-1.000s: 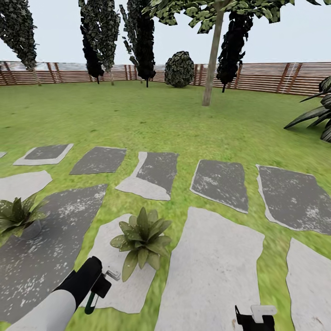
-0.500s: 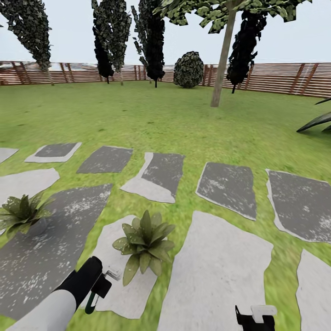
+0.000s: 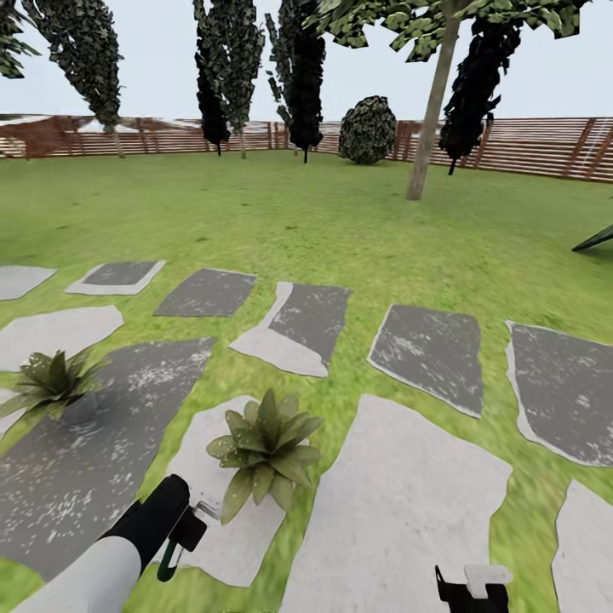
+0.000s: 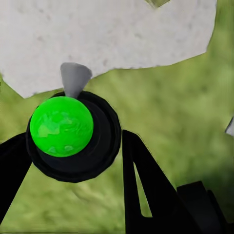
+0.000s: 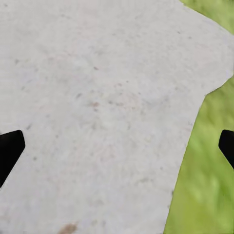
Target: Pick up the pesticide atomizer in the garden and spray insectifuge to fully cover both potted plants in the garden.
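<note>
Lawn (image 3: 281,230): pesticide atomizer (image 4: 73,134) clamped between left tool (image 4: 73,161) fingers.

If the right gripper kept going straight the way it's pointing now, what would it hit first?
Most likely the pale stepping stone beneath it. The right gripper is open and aimed down at that slab, with nothing between its fingers. A strip of grass lies off to one side, so a slight drift could land there instead.

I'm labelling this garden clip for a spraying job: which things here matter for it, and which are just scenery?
Part of the job:
- spray bottle, held in the left gripper
- near potted plant
- far potted plant

Just scenery:
- stepping stones
- lawn
- trees
- wooden fence
- right gripper, open and holding nothing
</note>
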`<state>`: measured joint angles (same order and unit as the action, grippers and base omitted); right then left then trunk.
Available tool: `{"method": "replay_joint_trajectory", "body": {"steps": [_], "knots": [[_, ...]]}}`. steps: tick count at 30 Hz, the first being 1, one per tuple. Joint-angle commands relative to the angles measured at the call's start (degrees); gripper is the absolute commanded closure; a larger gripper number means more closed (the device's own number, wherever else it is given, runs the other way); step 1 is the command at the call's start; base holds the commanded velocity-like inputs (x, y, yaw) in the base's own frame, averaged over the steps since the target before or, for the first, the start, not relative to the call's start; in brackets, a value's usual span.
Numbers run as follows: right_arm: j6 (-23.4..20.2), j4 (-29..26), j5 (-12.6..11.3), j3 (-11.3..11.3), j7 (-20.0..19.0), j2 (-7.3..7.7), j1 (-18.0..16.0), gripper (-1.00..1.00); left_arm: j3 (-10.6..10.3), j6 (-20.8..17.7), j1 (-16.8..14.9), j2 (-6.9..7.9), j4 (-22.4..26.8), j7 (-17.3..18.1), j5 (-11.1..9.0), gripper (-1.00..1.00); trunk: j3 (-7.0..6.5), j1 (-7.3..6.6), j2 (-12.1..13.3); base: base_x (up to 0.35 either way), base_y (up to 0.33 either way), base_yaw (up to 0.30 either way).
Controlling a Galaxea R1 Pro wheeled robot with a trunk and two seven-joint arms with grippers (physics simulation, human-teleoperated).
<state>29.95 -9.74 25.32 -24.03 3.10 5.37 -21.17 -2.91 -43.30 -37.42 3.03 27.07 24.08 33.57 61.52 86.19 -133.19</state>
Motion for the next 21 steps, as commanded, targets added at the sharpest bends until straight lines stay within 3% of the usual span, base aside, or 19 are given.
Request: {"method": "replay_joint_trajectory", "body": {"steps": [1, 7, 10, 17, 21], "knots": [[0.20, 0.08, 0.61, -0.23, 0.32, 0.00, -0.07, -1.00, -0.28, -0.12, -0.02, 0.04, 0.10, 0.50, 0.53, 1.00, 0.03, -0.01, -0.02, -0.002, -0.002, 0.270], [0.20, 0.08, 0.61, -0.23, 0.32, 0.00, -0.08, -1.00, -0.10, -0.12, -0.02, -0.02, 0.13, 0.44, 0.53, 1.00, -0.09, -0.01, -0.02, 0.000, 0.000, 0.264], [0.20, 0.08, 0.61, -0.23, 0.32, 0.00, -0.06, -1.00, -0.08, -0.12, -0.02, -0.04, 0.11, 0.44, 0.60, 1.00, -0.10, -0.01, -0.02, 0.000, -0.048, 0.069], [0.20, 0.08, 0.61, -0.23, 0.32, 0.00, -0.08, -1.00, -0.12, -0.12, -0.02, -0.12, 0.17, 0.44, 0.62, 1.00, -0.10, -0.01, -0.02, 0.000, -0.255, 0.015], [0.20, 0.08, 0.61, -0.23, 0.32, 0.00, -0.09, -1.00, -0.15, -0.12, -0.02, -0.13, 0.18, 0.44, 0.62, 1.00, -0.10, -0.01, -0.02, 0.000, -0.275, 0.235]]}}
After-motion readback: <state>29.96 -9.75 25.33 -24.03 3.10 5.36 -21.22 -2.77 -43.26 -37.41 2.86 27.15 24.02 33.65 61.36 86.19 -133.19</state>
